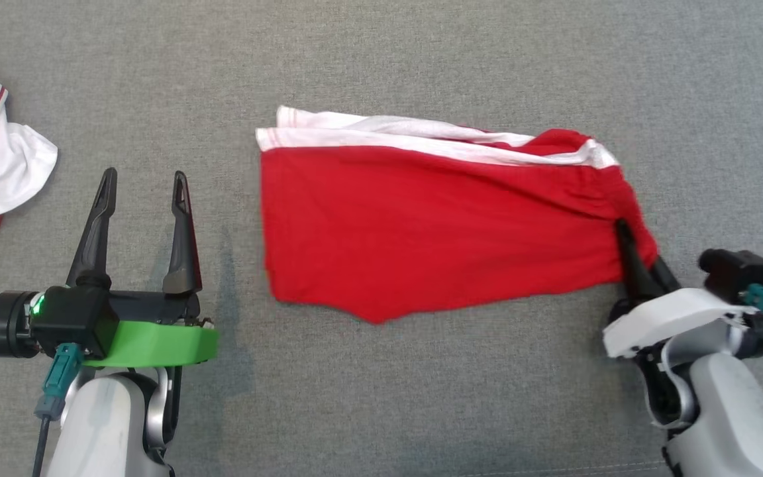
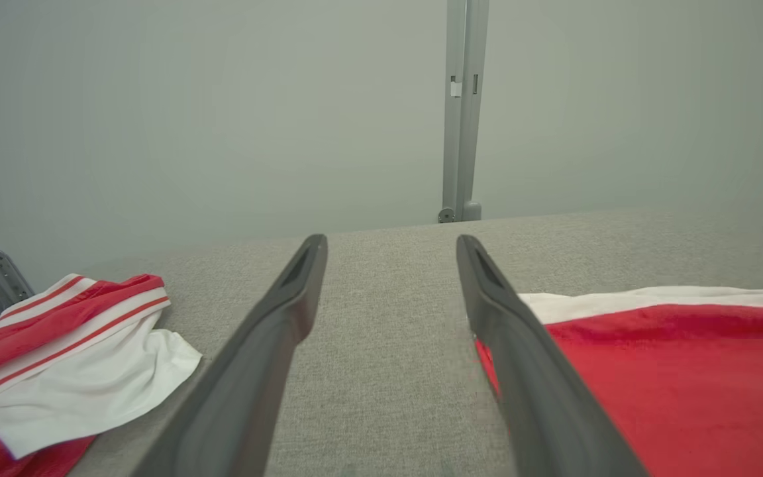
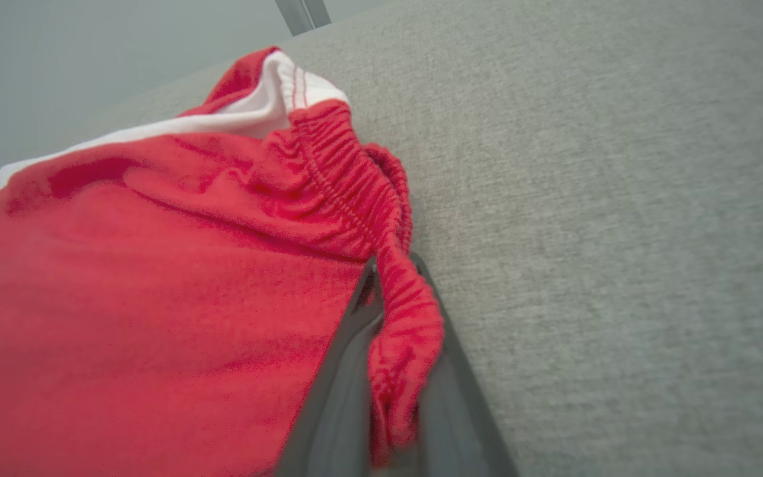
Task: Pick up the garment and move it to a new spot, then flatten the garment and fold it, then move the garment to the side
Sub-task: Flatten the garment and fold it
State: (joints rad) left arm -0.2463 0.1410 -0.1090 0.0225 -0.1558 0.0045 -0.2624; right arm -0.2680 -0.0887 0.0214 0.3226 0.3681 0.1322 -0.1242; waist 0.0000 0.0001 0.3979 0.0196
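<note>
Since the right gripper (image 1: 628, 238) is clamped on the gathered elastic waistband corner of the red fabric shorts with white trim (image 1: 434, 225), which lie mid-surface on the grey woven tabletop (image 1: 421, 397), a good lift would likely rise slowly so the pinch holds. Its wrist view shows the band squeezed between the fingers, which the head view hides. Beyond, the left gripper (image 1: 145, 189) hovers wide and empty; its wrist view adds a grey metal post (image 2: 462, 112) behind.
</note>
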